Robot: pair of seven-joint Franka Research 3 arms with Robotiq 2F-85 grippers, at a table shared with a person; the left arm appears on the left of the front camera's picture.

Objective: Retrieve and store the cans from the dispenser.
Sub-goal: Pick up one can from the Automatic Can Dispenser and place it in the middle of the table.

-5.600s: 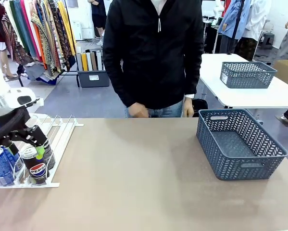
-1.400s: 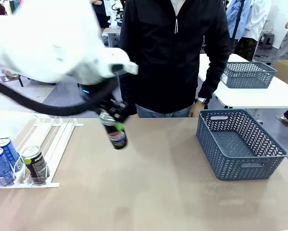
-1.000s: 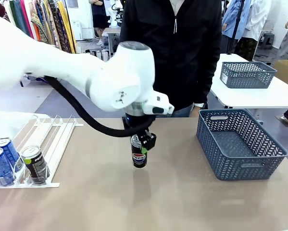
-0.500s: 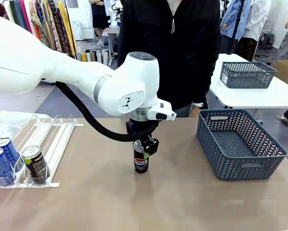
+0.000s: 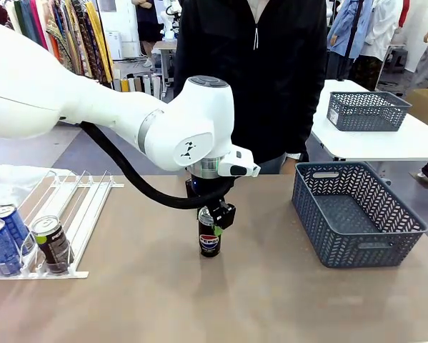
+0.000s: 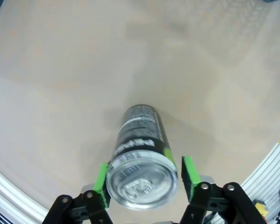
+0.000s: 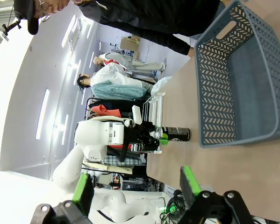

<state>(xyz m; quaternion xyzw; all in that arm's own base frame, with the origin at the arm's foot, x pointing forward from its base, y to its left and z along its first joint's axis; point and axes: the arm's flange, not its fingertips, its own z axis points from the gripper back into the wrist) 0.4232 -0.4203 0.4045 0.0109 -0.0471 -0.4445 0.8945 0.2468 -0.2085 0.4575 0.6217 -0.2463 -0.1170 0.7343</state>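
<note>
A black Pepsi can stands upright on the middle of the table. My left gripper comes down over its top. In the left wrist view the can sits between the green pads. One pad is against its rim and a thin gap shows at the other, so my left gripper is open. The white dispenser lies at the table's left with two blue cans and one black can at its front stops. My right gripper is open and holds nothing.
A grey lattice basket sits at the right of the table, seen also as the basket in the right wrist view. A person in a black jacket stands at the far edge, one hand near the basket. Bare tabletop lies around the can.
My left arm carried the black can from the dispenser to the table's middle and set it down. Over the last half second the arm has hardly moved.
</note>
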